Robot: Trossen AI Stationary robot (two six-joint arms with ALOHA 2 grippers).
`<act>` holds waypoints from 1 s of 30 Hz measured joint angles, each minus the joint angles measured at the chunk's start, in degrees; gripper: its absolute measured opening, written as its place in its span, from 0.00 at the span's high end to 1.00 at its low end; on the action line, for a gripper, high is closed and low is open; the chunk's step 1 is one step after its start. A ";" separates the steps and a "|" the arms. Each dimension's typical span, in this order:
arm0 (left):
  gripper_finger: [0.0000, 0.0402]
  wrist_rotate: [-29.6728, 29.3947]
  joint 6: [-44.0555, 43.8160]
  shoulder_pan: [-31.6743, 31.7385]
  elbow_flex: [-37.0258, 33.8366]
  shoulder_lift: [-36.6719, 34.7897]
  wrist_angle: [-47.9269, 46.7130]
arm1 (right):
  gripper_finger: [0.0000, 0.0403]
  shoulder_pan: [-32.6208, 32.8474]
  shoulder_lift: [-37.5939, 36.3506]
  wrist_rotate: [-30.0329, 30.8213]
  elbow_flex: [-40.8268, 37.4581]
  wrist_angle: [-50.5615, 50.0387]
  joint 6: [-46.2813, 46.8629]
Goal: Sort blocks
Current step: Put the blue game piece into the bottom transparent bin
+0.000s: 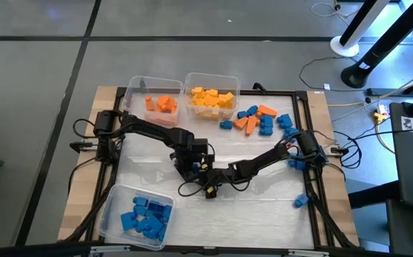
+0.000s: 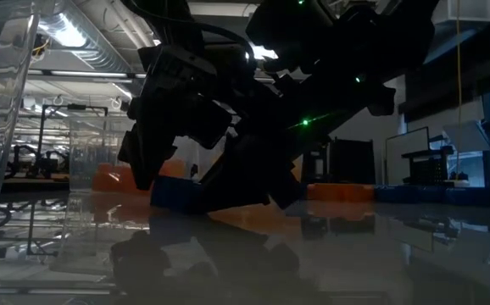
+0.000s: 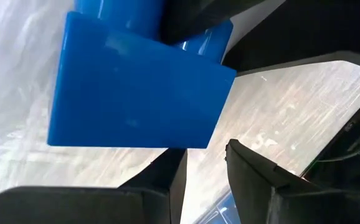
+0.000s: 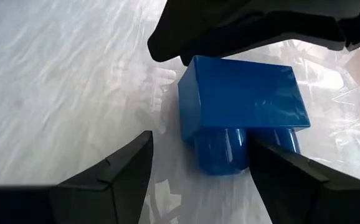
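Observation:
One blue block (image 4: 242,93) lies on its side at the table's middle (image 1: 205,171), its two studs (image 4: 220,152) pointing level at my right gripper. My right gripper (image 4: 198,168) is open, one finger clear to the side of the studs, the other in front of the gap between them. My left gripper (image 3: 205,174) meets it from the opposite side, at the block's flat end (image 3: 136,93), with only a narrow gap between its fingers and its tips just short of the block's edge. In the low view the block (image 2: 177,193) shows as a blue strip on the table under both dark grippers. My right gripper has one finger (image 4: 279,168) right against the block's outer stud (image 4: 286,140), and whether they touch I cannot tell; the other finger stands clear. My left gripper has one fingertip (image 3: 167,162) at the block's near edge (image 3: 155,143), and whether it touches I cannot tell.
At the far edge stand a clear bin of orange blocks (image 1: 160,103) and one of yellow blocks (image 1: 210,96). A bin of blue blocks (image 1: 138,214) sits near-left. Loose blue and orange blocks (image 1: 256,121) lie far-right, with stray blue ones (image 1: 303,201) along the right edge.

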 joint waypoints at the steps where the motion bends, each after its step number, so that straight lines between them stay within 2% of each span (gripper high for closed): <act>1: 0.75 -0.06 -0.01 0.00 0.00 -0.04 0.00 | 0.36 0.00 -0.11 0.02 0.00 -0.06 0.07; 5: 0.75 -1.98 0.49 0.00 0.00 -0.97 -0.75 | 0.36 0.01 -0.53 1.27 -0.02 -0.06 -0.08; 10: 0.75 -10.18 2.23 0.02 0.00 -4.41 -1.50 | 0.36 -0.07 -1.43 3.59 -0.06 -1.58 -0.45; 13: 0.75 -12.63 3.39 0.02 0.00 -6.63 -2.45 | 0.36 -0.44 -1.61 4.38 -0.09 -1.78 -0.31; 23: 0.75 -13.57 2.88 0.00 0.02 -8.28 -2.79 | 0.36 -1.14 -1.93 5.05 -0.09 -2.21 -0.26; 26: 0.75 -15.45 3.85 0.02 -0.29 -9.60 -4.32 | 0.36 -1.14 -1.98 5.09 -0.08 -2.57 -0.15; 30: 0.79 -17.09 2.04 0.18 -5.68 -15.55 -2.08 | 0.36 -1.14 -2.05 5.05 0.02 -3.24 -0.08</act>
